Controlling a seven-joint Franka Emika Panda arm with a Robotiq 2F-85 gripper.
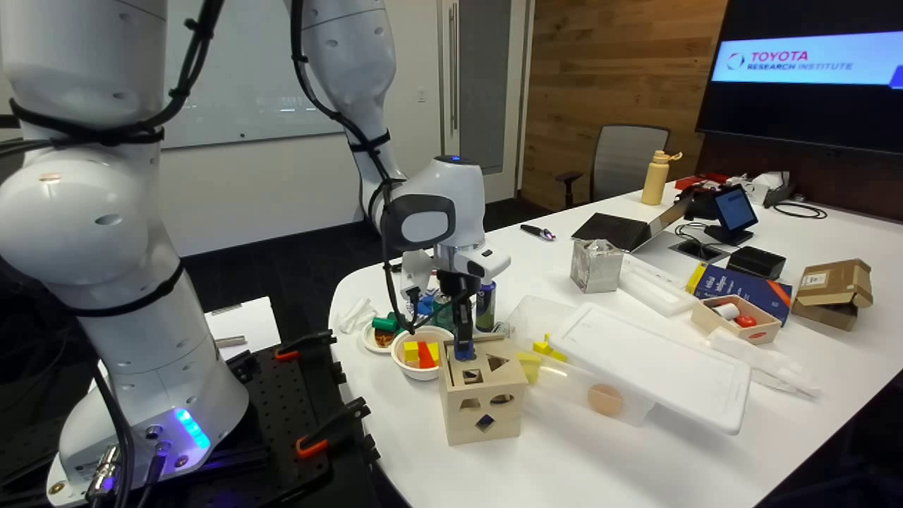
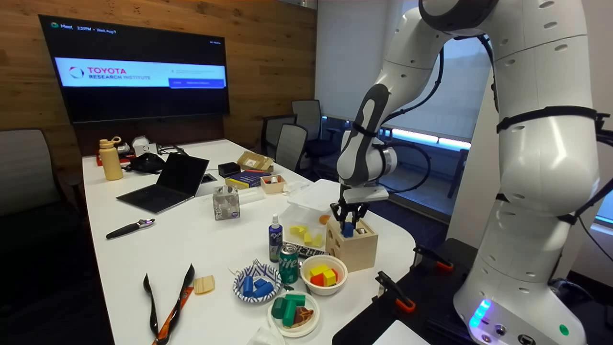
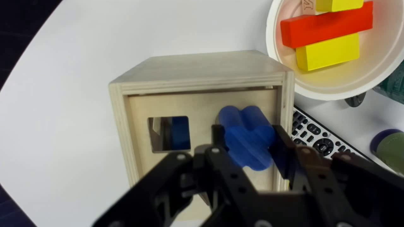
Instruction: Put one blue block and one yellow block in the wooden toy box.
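Note:
In the wrist view my gripper (image 3: 248, 136) is shut on a lobed blue block (image 3: 249, 153), a finger on either side. The block stands on end at the top face of the pale wooden toy box (image 3: 195, 72), beside a square hole; whether it sits in an opening is hidden. Something blue shows inside through that hole. Both exterior views show the box (image 1: 458, 427) under the gripper (image 2: 348, 224). Yellow blocks (image 3: 329, 52) lie with a red one in a white bowl (image 2: 306, 281) beside the box. More blue blocks (image 2: 248, 286) rest in a patterned bowl.
Against the box's far side is a clear bin (image 1: 578, 395) with yellow pieces (image 2: 299, 231) and a white lid (image 1: 649, 360). A remote (image 3: 325, 146), green can (image 2: 289, 266), spray bottle (image 2: 275, 242) and a plate of green blocks (image 2: 289, 309) stand close by.

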